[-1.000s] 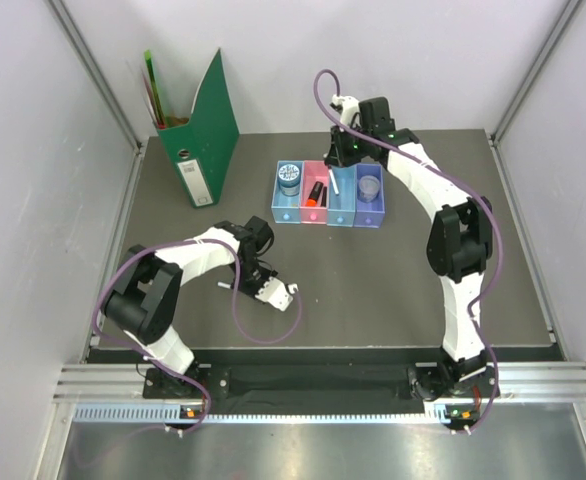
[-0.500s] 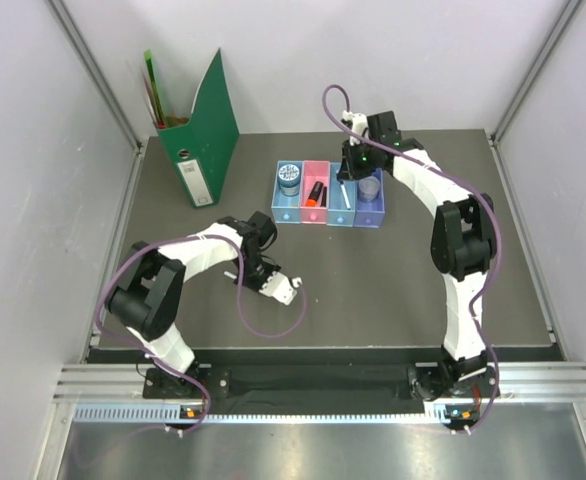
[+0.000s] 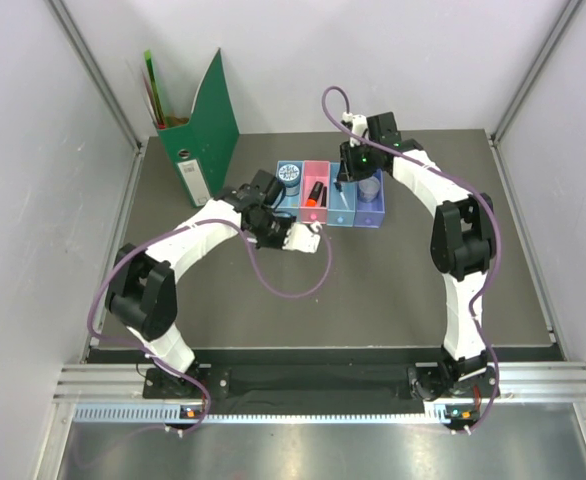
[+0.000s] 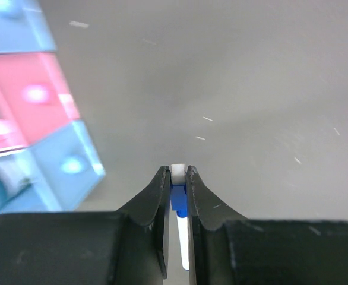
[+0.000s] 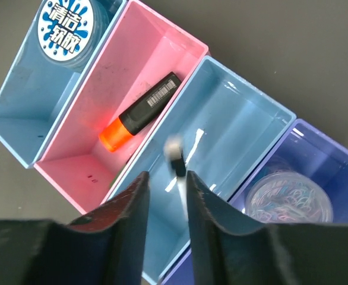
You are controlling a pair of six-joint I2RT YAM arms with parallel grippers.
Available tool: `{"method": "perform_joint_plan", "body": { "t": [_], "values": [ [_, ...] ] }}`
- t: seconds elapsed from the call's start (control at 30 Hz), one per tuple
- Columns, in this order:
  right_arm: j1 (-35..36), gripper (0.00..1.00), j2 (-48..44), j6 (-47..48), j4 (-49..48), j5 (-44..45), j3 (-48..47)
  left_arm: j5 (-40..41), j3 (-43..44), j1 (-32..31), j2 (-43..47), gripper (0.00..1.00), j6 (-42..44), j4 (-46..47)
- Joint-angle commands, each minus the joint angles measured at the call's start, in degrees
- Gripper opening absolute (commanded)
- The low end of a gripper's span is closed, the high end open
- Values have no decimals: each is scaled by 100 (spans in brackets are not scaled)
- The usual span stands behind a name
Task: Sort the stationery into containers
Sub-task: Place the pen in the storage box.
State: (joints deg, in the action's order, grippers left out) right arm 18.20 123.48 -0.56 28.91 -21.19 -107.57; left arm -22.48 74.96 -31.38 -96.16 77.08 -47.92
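Left hand [image 3: 313,238] now beside trays [image 3: 288,213], pinching pen [image 4: 178,200]

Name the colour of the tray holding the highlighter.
The tray is pink, clearest in the right wrist view.

The left arm [image 3: 198,232] and right arm [image 3: 413,180] are wearing white shells between bulky black joints. A purple cable [image 3: 291,294] is looping along each, and the wedge-shaped fingers [image 4: 153,205] are showing matte black.
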Motion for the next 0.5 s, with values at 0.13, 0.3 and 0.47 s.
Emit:
{"method": "perform_joint_plan", "body": {
  "t": [0.13,0.3,0.47],
  "values": [
    [8,49,-201,231,-122,62,17,-626,1029,-26,203,0,-1914,792],
    [-35,52,-781,240,-69,273,25,-609,1232,-18,317,0,-3511,2004],
    [-202,53,-1614,257,-104,1552,201,-626,1319,-18,291,0,-4700,3050]
  ]
}}
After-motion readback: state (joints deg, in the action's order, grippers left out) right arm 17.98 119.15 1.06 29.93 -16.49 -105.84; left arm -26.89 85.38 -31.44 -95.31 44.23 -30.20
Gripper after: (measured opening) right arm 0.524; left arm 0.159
